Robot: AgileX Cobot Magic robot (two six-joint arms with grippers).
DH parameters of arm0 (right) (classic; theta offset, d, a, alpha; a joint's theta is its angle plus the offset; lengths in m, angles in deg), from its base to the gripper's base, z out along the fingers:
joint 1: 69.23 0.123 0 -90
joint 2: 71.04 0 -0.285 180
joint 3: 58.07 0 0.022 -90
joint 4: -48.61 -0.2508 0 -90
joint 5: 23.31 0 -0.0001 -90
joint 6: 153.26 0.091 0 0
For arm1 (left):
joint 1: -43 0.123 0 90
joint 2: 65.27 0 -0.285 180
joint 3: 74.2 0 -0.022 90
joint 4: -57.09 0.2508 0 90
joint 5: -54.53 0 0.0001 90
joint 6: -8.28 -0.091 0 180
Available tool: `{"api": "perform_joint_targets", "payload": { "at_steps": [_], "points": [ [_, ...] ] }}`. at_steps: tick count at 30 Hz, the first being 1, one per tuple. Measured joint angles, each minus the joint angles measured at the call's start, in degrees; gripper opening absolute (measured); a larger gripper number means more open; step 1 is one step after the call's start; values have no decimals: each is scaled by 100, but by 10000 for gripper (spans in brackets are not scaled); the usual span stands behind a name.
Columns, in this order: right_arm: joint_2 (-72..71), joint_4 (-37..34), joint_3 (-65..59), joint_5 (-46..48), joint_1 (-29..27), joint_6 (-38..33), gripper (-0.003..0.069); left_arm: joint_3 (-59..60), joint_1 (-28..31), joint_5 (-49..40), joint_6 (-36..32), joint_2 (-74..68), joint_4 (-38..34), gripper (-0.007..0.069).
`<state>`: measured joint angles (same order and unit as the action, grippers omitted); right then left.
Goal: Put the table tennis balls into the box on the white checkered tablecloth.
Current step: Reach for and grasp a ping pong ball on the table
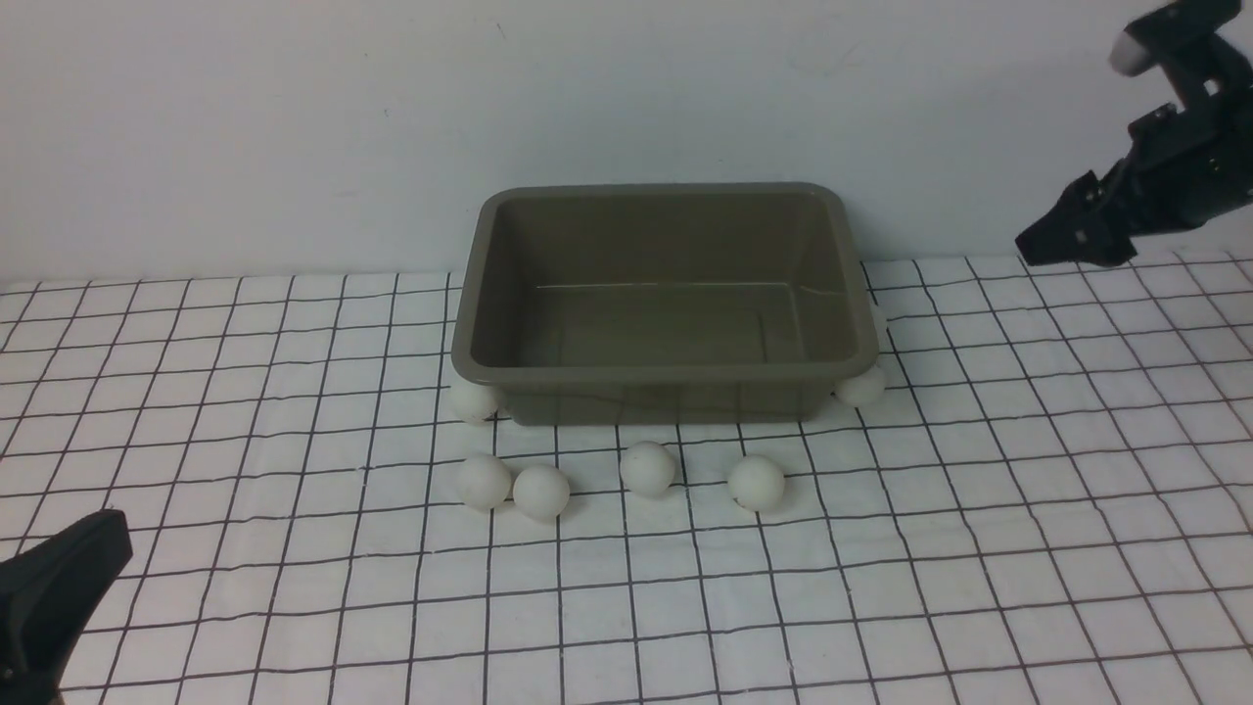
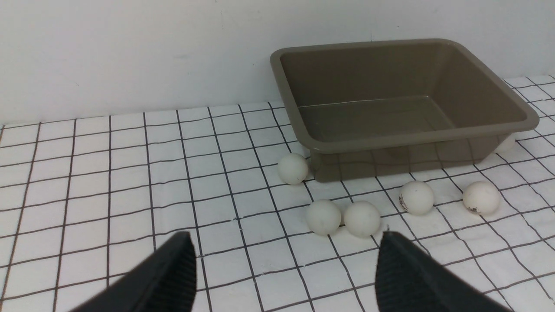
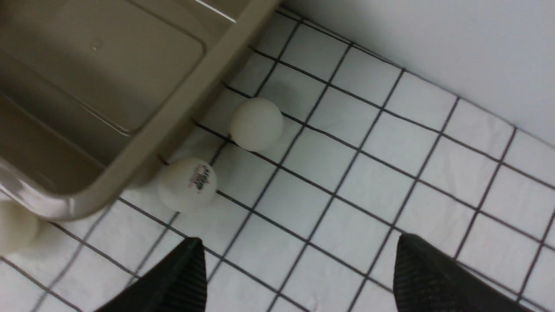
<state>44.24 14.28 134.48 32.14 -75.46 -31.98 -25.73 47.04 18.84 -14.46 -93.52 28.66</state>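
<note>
**Cataloguing seven loose balls, one empty box, two idle claws**

Nearest: left gripper [image 2: 286, 242], black, high at near left, jaws spread wide, clasping nothing. Aimed toward the closest balls, probably poised for a first pick.

Next: four small matte white table tennis balls [image 1: 647, 467] in a loose row across the middle, leftmost two touching or nearly so, some with tiny dark print.

Just behind row: rectangular olive-grey plastic box [image 1: 656, 370], rounded corners, flared rim, glossy walls mirroring grid lines. Empty inside, so task judged barely begun. Set well back near the wall, open top free for drops from above.

Tucked under rim: left corner ball [image 1: 474, 399] and right corner ball [image 1: 860, 385], both touching the box. Awkward for wide jaws, likely calling for an approach from the open side. Further back, side ball [image 3: 256, 124] just beside box's right wall.

Farthest: right gripper [image 3: 299, 238], black, held high at far right, tilted down over the two right-side balls, jaws wide apart with nothing between. Seemingly lining up on them.

Surface: white checkered tablecloth [image 1: 979, 587], thin black grid, slightly wrinkled, covering whole work area.

Room: plain pale wall [image 1: 245, 127] directly behind, bare.
</note>
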Motion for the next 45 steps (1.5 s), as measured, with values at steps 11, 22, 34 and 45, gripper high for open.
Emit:
{"api": "perform_joint_targets", "payload": {
  "at_steps": [11,22,34,45],
  "points": [
    [963,-1490,7,99,27,-2728,517,0,0,6,0,-1,5,499],
    [1110,-2268,7,-689,254,-2936,516,0,0,0,0,-1,5,499],
    [1843,-2226,70,-1074,301,-2933,516,0,0,-13,0,-1,-1,499],
    [2529,-2242,1359,-435,314,-2283,516,0,0,-121,0,-1,-12,499]
  ]
}}
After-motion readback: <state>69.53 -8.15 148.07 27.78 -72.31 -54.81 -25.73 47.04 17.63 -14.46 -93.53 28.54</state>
